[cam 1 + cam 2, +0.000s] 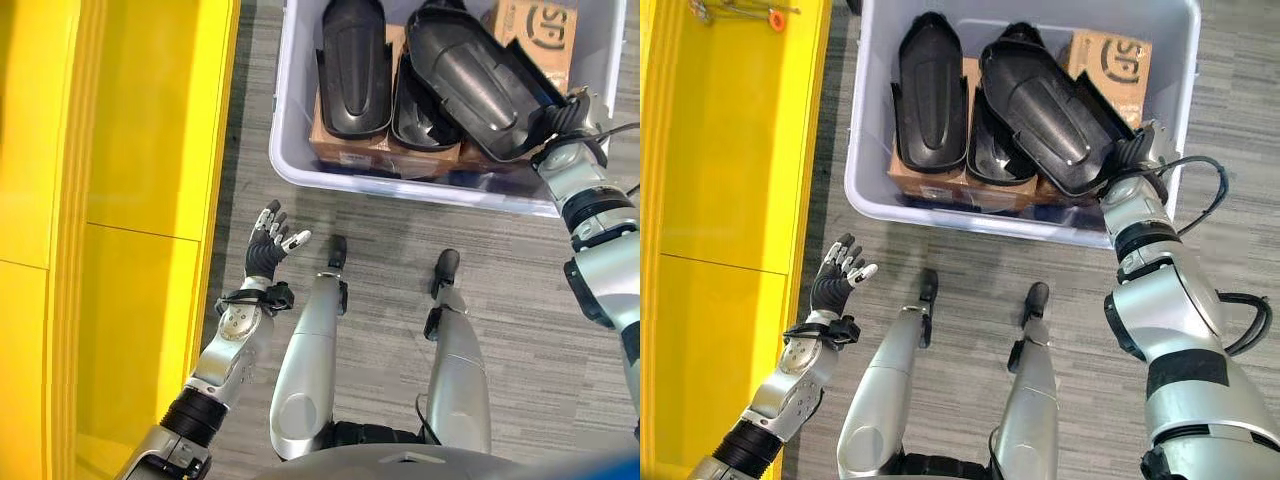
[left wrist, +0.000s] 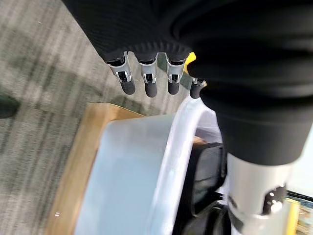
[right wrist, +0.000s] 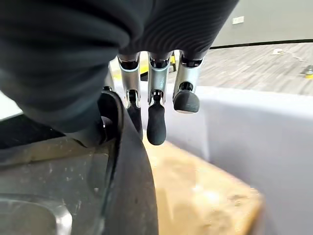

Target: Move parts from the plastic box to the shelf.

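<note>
A pale plastic box stands on the floor ahead and holds three black shell-shaped parts lying on cardboard boxes. The biggest part lies slanted at the box's right. My right hand is at that part's near right end, with its fingers curled over the part's rim; its thumb is hidden. Another black part lies at the left of the box. My left hand is open, palm down, over the floor beside the yellow shelf, holding nothing.
The yellow shelf runs along the whole left side, with a few small items at its far end. A printed cardboard box sits in the plastic box's far right corner. Grey plank floor lies between the box and me.
</note>
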Motion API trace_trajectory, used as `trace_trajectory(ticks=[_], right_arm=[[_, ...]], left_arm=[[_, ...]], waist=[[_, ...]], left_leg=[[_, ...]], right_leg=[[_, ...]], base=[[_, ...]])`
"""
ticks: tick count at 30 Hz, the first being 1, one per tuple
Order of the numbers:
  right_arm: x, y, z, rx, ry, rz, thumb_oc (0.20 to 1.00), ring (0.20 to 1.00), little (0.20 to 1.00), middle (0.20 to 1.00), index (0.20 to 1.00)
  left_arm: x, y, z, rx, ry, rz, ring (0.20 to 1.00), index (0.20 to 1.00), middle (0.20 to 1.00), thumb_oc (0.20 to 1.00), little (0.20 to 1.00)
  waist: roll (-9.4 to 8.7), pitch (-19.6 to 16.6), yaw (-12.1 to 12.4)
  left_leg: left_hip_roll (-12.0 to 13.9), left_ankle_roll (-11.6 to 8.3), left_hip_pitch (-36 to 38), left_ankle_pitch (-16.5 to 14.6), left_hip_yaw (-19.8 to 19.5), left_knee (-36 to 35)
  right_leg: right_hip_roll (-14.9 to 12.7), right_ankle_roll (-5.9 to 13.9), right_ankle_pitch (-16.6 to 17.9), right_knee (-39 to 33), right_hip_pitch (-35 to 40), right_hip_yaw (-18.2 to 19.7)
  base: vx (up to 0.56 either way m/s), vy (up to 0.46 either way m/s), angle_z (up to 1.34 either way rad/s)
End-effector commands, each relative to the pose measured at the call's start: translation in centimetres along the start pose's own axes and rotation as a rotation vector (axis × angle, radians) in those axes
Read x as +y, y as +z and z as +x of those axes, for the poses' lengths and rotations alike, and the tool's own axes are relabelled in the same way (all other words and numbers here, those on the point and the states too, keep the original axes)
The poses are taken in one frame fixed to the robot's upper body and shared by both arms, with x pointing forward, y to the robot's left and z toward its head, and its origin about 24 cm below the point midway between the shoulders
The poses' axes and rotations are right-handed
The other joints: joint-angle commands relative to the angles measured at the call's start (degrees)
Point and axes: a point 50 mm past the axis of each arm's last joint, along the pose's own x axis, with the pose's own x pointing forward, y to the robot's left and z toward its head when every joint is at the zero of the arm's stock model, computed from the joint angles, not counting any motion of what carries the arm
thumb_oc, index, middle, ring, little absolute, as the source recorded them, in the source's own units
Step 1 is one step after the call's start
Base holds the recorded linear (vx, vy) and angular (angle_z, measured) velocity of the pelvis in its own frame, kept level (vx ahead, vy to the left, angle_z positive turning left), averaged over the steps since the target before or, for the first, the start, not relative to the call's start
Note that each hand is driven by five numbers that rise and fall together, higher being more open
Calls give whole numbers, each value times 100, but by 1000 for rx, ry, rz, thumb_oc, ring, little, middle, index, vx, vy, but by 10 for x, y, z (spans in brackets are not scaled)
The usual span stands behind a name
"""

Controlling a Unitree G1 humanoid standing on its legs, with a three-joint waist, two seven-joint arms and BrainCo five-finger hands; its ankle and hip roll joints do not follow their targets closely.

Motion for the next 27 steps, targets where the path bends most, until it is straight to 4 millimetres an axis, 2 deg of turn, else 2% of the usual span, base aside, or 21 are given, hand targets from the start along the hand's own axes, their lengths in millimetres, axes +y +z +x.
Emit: trace_trajectory(ticks=[1,8,11,18,27], right_arm=[[-13,14,3,-83,-51,108,200,200,200,200,200],[-30,66,-11,-304,-106,367,200,200,200,200,200],[-37,78,-23,-397,-112,464,200,200,200,200,200],[-26,64,-55,-473,-32,659,200,200,200,200,200],[7,12,-107,-397,139,856,200,200,200,200,200]], left_arm=[[1,11,-1,-55,-38,23,1000,1000,1000,1000,1000],[18,12,-2,-45,17,49,1000,1000,1000,1000,1000],[26,11,-5,-30,38,54,1000,1000,1000,1000,1000],[44,1,-19,39,88,66,1000,1000,1000,1000,1000],[63,-19,-44,159,154,81,1000,1000,1000,1000,1000]], waist=[[-139,-109,141],[-333,-109,-5],[-399,-321,-83],[-554,-854,-210],[-641,-1492,-379]], left_leg=[[179,-185,392,356,12,-758],[269,-243,1240,564,12,-1318],[329,-292,1511,692,-7,-1681],[559,-339,1914,864,93,-2138],[708,-377,2506,865,232,-2478]], right_leg=[[-310,85,-971,1090,406,-132],[-278,144,-749,487,1190,-123],[-246,167,-674,146,1421,-147],[-211,244,-444,-345,1754,-183],[-235,337,-421,-577,2201,-178]], base=[[1,-22,6],[6,-12,2],[53,-36,-1],[56,-39,-6],[79,-34,-8]])
